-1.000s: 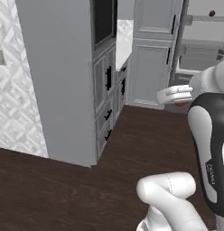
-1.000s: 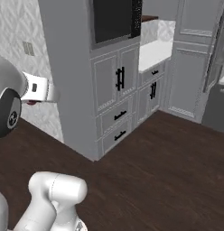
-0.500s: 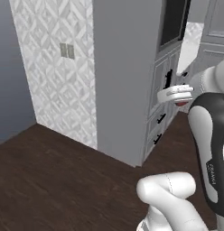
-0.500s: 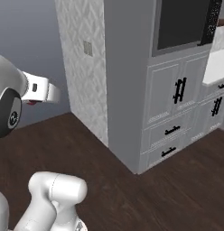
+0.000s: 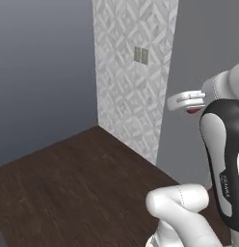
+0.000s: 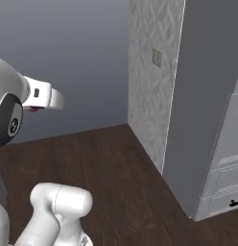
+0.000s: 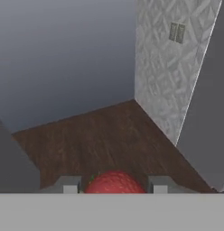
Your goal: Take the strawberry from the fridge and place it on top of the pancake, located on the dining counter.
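Above the dark wood floor (image 5: pixel 68 183), the pincer (image 7: pixel 114 185) is pinching the strawberry (image 7: pixel 114 182) between its two fingers (image 7: pixel 68 185), holding it up in the air. The arm is facing a corner where a plain grey wall (image 6: pixel 68 57) is meeting a patterned white wall (image 5: pixel 131 82) carrying a light switch (image 5: pixel 141 55).

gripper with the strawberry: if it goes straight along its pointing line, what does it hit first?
Probably the dark wood floor. The gripper, shut on the strawberry, points down into the corner where the plain grey wall meets the patterned wall. Depth is unclear.
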